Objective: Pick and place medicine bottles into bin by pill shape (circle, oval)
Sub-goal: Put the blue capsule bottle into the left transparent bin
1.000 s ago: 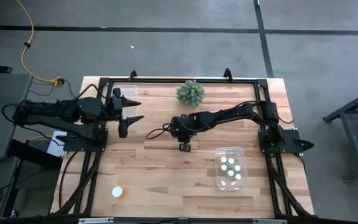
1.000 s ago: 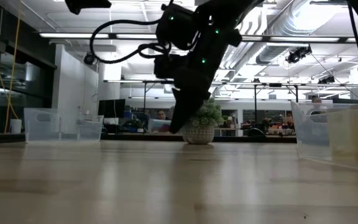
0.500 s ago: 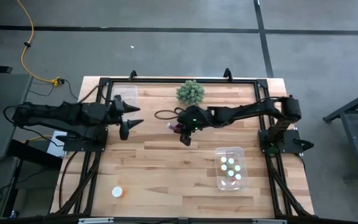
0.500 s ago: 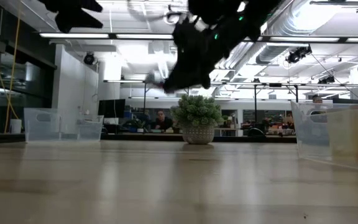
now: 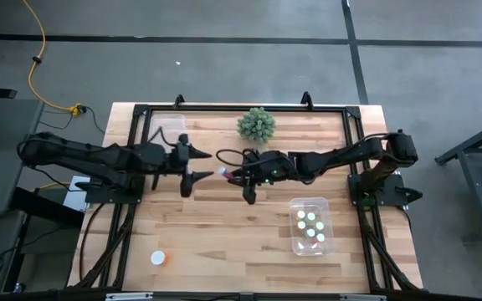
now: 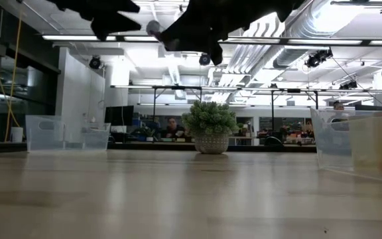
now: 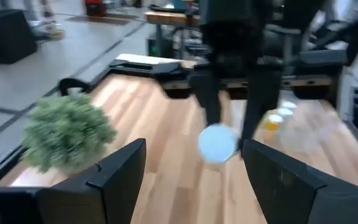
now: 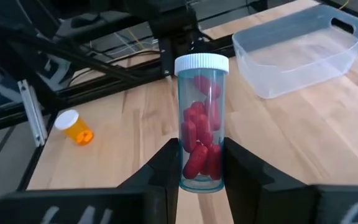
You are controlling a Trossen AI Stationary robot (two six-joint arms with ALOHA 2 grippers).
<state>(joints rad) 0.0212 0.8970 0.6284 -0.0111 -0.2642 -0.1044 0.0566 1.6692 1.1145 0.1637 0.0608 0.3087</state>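
I have a clear bottle (image 8: 201,124) of red oval pills, white-capped, pinched in my right end effector (image 8: 197,163) above mid-table, facing the left end effector (image 7: 191,171), fingers spread. Several bottles sit in the right bin (image 5: 328,227); one bottle (image 5: 158,258) waits on the table (image 5: 216,226).
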